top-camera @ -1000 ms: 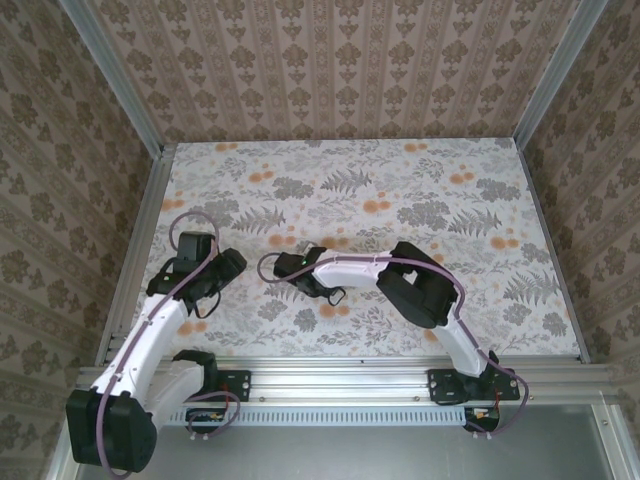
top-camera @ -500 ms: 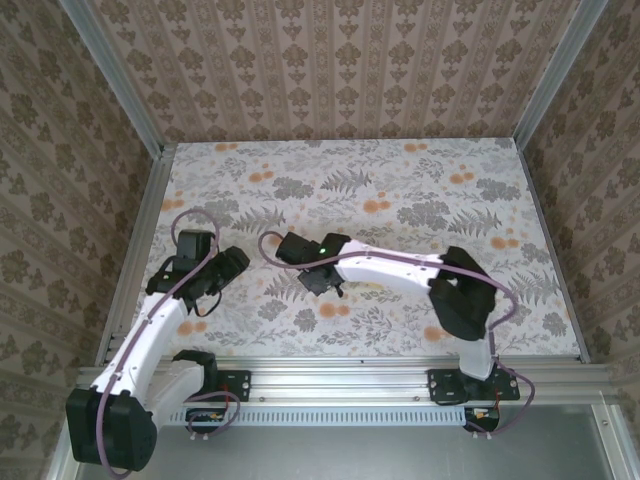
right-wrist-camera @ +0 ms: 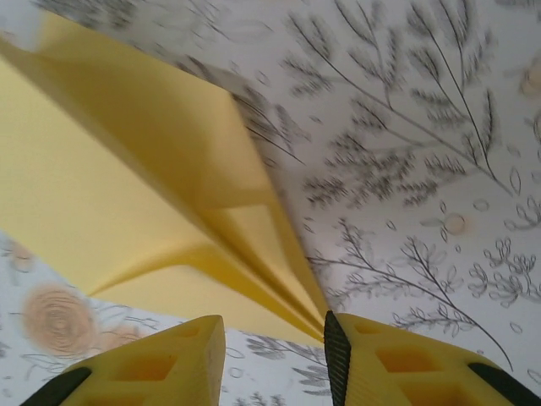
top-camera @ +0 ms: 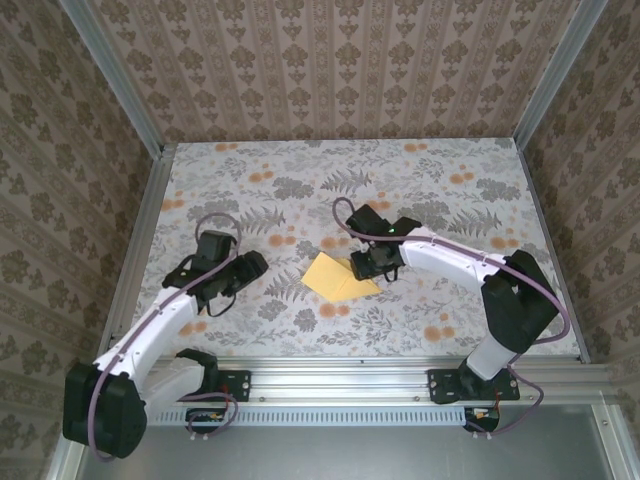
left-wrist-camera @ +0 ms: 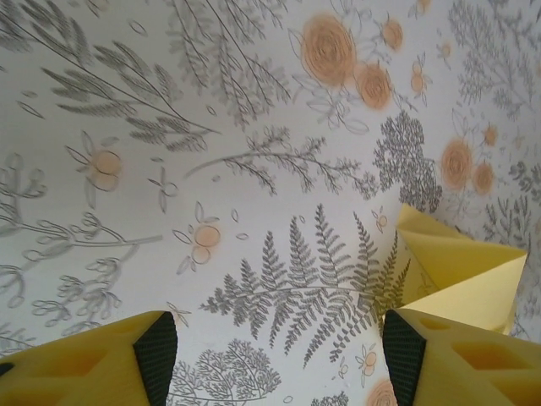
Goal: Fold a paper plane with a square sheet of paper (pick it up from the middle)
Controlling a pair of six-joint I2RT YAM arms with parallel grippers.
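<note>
The paper plane [top-camera: 338, 278] lies on the flower-print table near the middle, a creased, pointed fold of plain yellow paper. In the right wrist view its folds [right-wrist-camera: 127, 194] narrow to a tip beside my right finger's pad [right-wrist-camera: 335, 347]. My right gripper [top-camera: 369, 267] [right-wrist-camera: 272, 342] hovers over the plane's right end, jaws apart, with table showing between them. Left of the paper is my left gripper [top-camera: 254, 267] [left-wrist-camera: 279, 342], open wide with nothing between its fingers. In the left wrist view the plane's corner [left-wrist-camera: 461, 275] shows just past the right finger.
The flower-print table [top-camera: 420, 180] is bounded by a metal rail on the left [top-camera: 138, 250], another on the right [top-camera: 545, 250] and the front rail [top-camera: 340, 372] that carries the arm bases. Papered walls rise behind and at both sides.
My right arm has swung a little to the right, uncovering the yellow paper. Its jaws have parted. My left gripper has shifted a little to the right.
</note>
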